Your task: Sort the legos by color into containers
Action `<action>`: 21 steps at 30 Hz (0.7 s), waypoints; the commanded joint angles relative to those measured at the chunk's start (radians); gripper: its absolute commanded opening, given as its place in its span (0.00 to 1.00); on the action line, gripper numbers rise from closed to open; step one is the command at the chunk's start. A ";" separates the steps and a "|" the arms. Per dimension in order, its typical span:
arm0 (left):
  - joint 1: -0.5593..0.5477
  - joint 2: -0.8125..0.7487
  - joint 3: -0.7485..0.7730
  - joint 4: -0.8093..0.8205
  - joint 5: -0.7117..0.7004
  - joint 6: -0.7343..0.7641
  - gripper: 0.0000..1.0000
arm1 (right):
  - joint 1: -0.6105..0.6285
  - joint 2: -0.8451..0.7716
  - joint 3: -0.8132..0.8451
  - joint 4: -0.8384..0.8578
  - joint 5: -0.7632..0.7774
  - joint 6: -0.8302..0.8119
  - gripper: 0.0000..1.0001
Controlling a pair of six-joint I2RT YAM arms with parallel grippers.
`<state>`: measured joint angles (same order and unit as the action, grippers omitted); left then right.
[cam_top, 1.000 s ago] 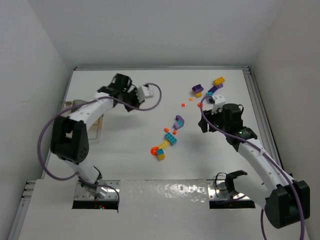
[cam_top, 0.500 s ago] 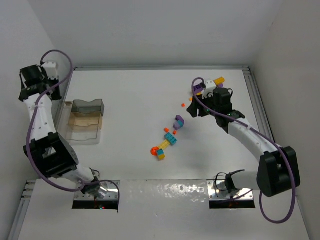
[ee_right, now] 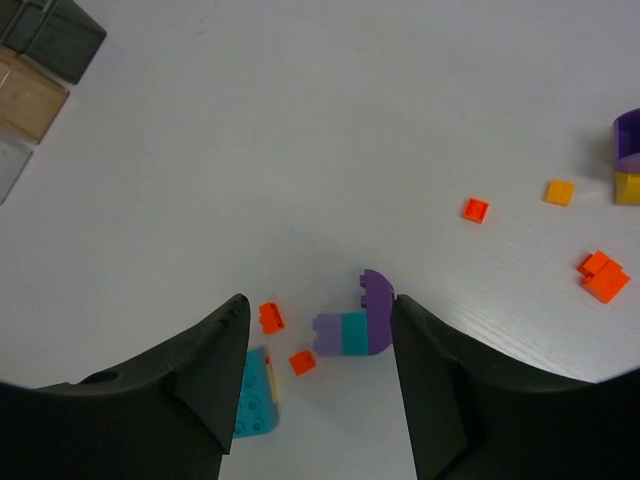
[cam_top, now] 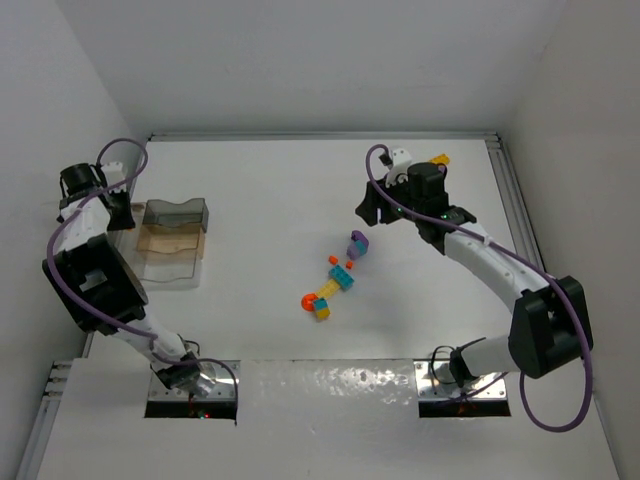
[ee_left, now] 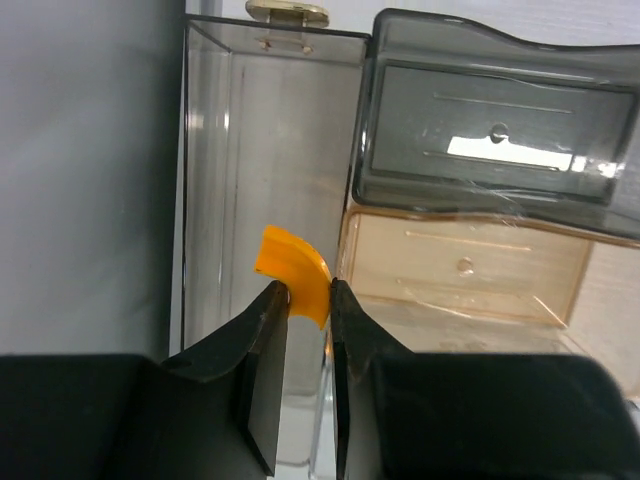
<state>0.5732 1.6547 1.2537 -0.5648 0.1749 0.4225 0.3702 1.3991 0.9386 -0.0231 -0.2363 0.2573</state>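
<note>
My left gripper is shut on a curved orange lego, held over the clear compartment of the containers at the table's left edge. In the top view that gripper sits just left of the containers. My right gripper is open and hangs over a purple-and-teal lego, which lies between its fingers, close to the right one. In the top view the right gripper is just above and behind this purple lego.
A dark grey compartment and an amber one lie beside the clear one. Small orange legos and a teal brick lie left of the purple piece. More legos trail to the lower left. A yellow brick lies far right.
The left arm has swung from the table's back middle to the far left, ending beside the containers. The right gripper has moved left and back, to above the purple lego.
</note>
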 commanded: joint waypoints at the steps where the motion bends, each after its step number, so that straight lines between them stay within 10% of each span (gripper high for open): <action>1: 0.014 0.028 0.013 0.120 0.014 0.028 0.00 | 0.004 -0.002 0.054 -0.023 0.018 -0.026 0.58; 7: 0.014 0.091 0.024 0.148 0.035 0.097 0.00 | 0.004 0.001 0.062 -0.029 0.023 -0.016 0.59; 13: 0.019 0.099 0.035 0.144 0.061 0.125 0.32 | 0.004 -0.003 0.080 -0.055 0.026 -0.026 0.59; 21: 0.019 0.074 0.087 0.134 0.075 0.128 0.50 | 0.006 -0.026 0.072 -0.090 0.015 -0.036 0.60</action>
<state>0.5781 1.7733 1.2896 -0.4530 0.2176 0.5373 0.3702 1.4017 0.9825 -0.1123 -0.2165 0.2348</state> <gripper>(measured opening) 0.500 0.602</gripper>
